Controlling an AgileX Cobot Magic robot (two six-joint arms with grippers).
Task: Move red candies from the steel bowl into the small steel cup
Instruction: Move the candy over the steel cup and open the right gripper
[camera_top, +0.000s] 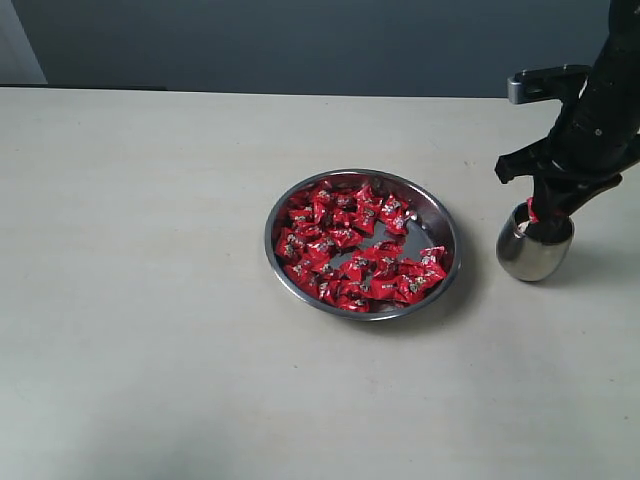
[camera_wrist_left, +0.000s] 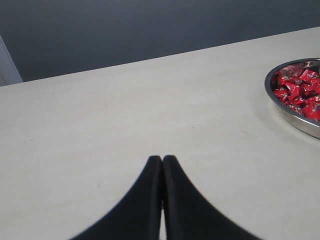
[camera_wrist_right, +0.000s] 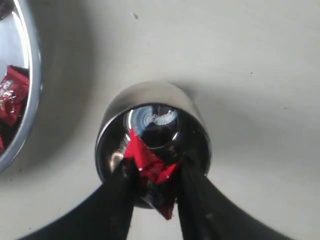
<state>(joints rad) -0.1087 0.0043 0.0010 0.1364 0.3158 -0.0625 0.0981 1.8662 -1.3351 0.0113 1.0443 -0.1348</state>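
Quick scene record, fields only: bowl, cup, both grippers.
steel bowl: mid table, many red candies inside
small steel cup: upright, right of bowl, apart from it
right gripper: at cup mouth, one red candy between its fingers
left gripper: shut, empty, away from bowl

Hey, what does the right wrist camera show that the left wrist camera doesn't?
Only the right wrist view: the small steel cup, with a red candy between the fingers of the right gripper at the cup's mouth.
Only the left wrist view: the left gripper, its fingers pressed together, and the dark wall beyond the table's far edge.
Both: the table and part of the steel bowl with red candies in it.
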